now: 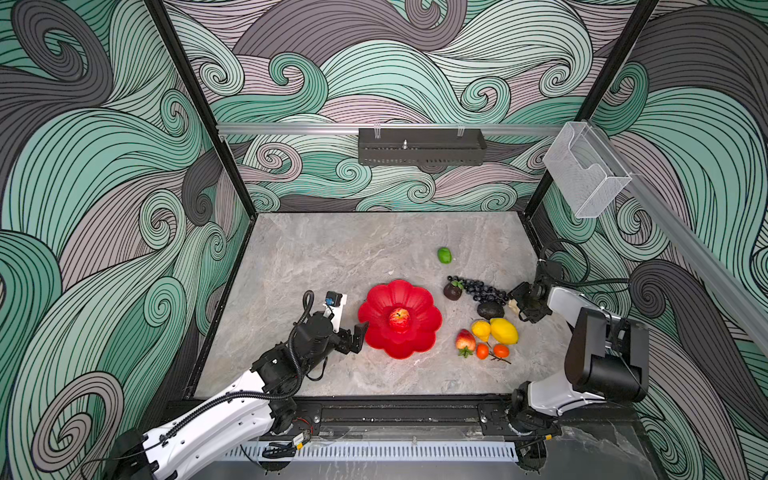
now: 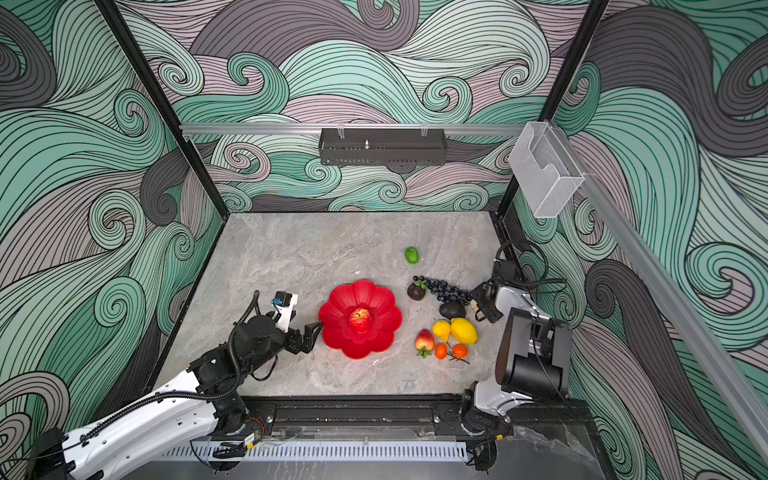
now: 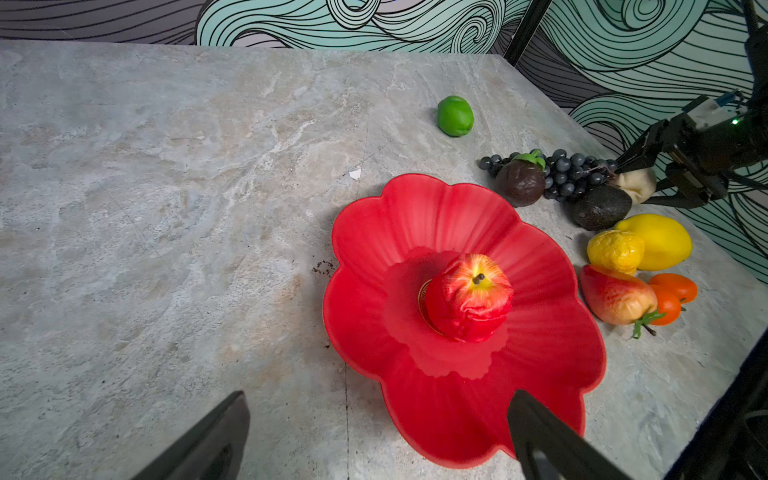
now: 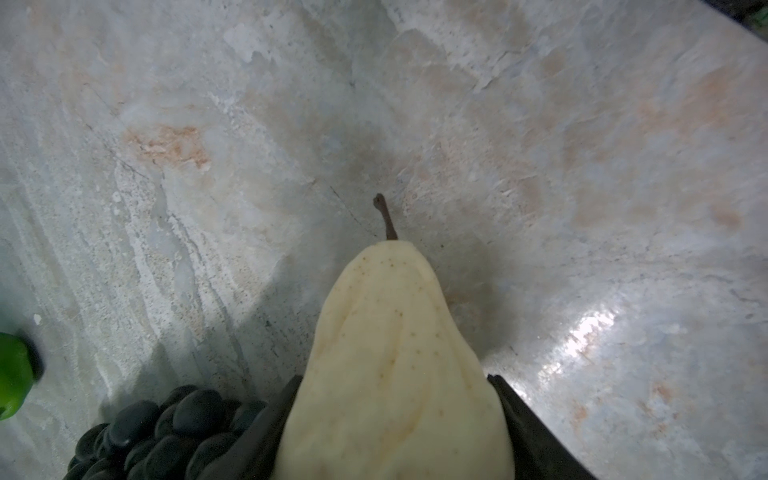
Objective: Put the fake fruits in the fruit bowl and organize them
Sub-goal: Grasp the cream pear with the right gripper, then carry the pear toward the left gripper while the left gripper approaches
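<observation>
Currently: fruit bowl [image 1: 374, 318], red, mid-table [image 1: 332, 257]; apple [image 1: 399, 319] upright at its centre. Left gripper [image 1: 358, 336] spread wide, just beside bowl rim, empty. Right gripper [image 4: 395, 377] pinching cream pear [image 4: 386, 324], pear seemingly resting on table. Loose right of bowl: lime [image 1: 444, 255], grapes [image 1: 482, 289], mangosteen [image 1: 452, 291], avocado [image 1: 490, 310], large lemon [image 1: 503, 330], small lemon [image 1: 481, 329], strawberry [image 1: 465, 340], tangerines [image 1: 501, 351].
</observation>
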You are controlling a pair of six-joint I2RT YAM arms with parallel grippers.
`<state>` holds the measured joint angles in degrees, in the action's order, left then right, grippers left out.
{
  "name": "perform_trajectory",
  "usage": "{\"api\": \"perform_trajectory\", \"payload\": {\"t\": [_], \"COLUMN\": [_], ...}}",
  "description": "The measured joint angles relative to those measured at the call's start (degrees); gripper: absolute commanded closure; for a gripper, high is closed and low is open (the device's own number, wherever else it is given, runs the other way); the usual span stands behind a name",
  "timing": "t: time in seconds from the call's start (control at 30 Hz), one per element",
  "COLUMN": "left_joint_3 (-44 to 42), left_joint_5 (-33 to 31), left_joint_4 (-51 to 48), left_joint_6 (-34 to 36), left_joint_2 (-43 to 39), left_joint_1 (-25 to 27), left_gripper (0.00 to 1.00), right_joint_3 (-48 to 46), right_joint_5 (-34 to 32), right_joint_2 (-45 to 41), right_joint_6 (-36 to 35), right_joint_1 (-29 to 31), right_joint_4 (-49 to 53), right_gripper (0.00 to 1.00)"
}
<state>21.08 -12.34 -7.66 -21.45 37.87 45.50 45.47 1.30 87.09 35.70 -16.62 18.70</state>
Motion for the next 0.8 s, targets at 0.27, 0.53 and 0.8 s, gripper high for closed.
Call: {"api": "perform_trajectory", "payload": {"t": [0.27,0.53,0.8], "left_joint_3": [0.0,0.0,1.9], "left_joint_5": [0.3,1.2,-0.7], "left_joint_4": [0.0,0.1,-1.5], "left_joint_6": [0.0,-0.2,-3.1], "left_joint_2": [0.3,1.9,4.0], "left_joint_1": [-0.5,-1.7,-2.5], "left_gripper": [0.02,0.02,0.02], "right_joint_3": [-1.7,-1.8,-4.6], "right_joint_5": [0.3,10.2,19.8], "right_joint_2": [-8.4,-16.5,-21.1], "right_joint_6": [0.7,1.1,-1.2], "right_joint_1": [0.0,2.3,18.1], "right_joint_4": [-0.6,-4.0,-12.1], "right_gripper": [0.40,0.43,0.43]}}
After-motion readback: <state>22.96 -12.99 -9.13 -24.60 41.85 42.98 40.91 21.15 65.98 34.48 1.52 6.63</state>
